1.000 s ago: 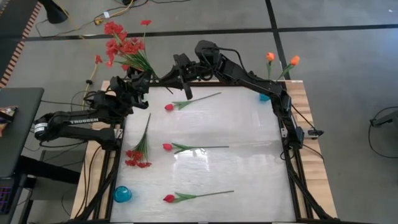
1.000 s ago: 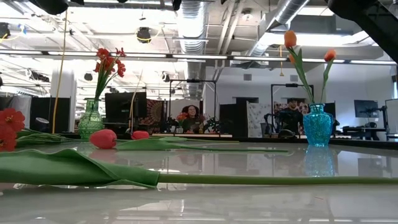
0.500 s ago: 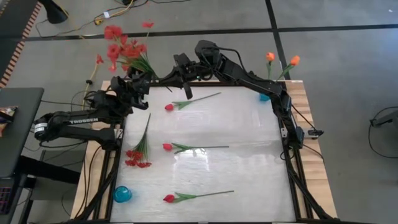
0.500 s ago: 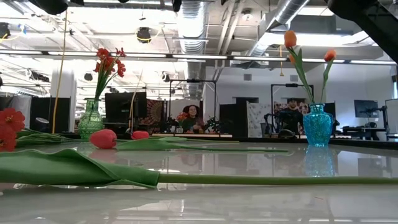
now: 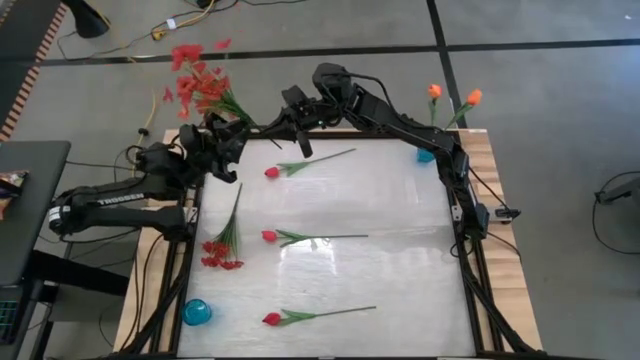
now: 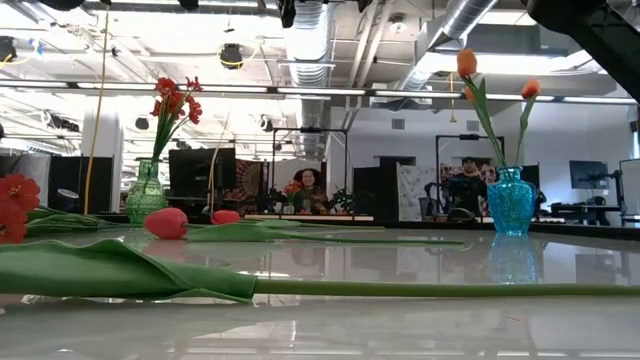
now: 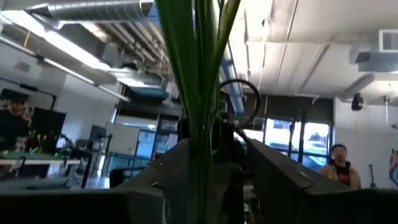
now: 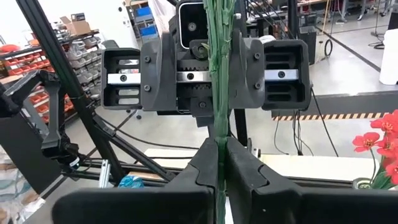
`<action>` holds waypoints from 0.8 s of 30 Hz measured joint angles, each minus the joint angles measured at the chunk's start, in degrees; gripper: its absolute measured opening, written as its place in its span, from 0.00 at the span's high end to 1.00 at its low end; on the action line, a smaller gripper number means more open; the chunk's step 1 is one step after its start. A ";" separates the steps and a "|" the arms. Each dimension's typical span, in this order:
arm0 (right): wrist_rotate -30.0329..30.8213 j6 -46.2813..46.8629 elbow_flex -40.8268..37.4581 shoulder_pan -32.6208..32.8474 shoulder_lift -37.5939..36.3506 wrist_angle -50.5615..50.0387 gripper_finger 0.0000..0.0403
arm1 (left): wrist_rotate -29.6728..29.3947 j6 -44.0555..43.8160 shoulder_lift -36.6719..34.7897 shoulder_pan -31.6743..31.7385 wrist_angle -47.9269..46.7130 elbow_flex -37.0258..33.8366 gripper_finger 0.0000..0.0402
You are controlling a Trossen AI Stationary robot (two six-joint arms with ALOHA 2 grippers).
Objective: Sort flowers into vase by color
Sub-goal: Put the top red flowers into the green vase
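Note:
A red many-bloom spray (image 5: pixel 198 82) stands over the table's far left corner, its green stems (image 8: pixel 218 81) running between both grippers. My right gripper (image 8: pixel 219 163) is shut on the stems. My left gripper (image 7: pixel 210 171) faces it with its fingers apart on either side of the same stems (image 7: pixel 200 93). A green vase (image 6: pixel 146 192) holds red blooms, and a blue vase (image 6: pixel 511 202) holds three orange tulips (image 5: pixel 434 91). Three pinkish-red tulips (image 5: pixel 271 172) (image 5: pixel 269 236) (image 5: pixel 272 319) and another red spray (image 5: pixel 222 250) lie on the table. My right gripper pinches the bundle of green stems (image 8: pixel 219 140) between its two fingers, which come from the table's right and lie across the stems. The spray is lifted clear of the table, and its blooms lean out past the far left corner.
A small blue cup (image 5: pixel 196 312) sits at the near left corner. The blue vase (image 5: pixel 425 155) stands at the far right edge. Both arms crowd the far left corner, and people show in the room beyond the table.
The held spray's blooms have swung a little toward the table's left, and my left arm has shifted slightly at the far left corner. The flowers lying on the table have not moved.

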 joint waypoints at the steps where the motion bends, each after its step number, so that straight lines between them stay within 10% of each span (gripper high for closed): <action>1: 0.07 0.00 0.00 0.00 0.00 0.00 0.90 | -0.40 -0.53 -0.06 0.00 -0.59 0.00 0.64; 24: 9.62 -8.70 0.00 1.42 0.00 -3.41 0.90 | -5.08 -1.80 0.81 0.00 0.28 -0.04 0.69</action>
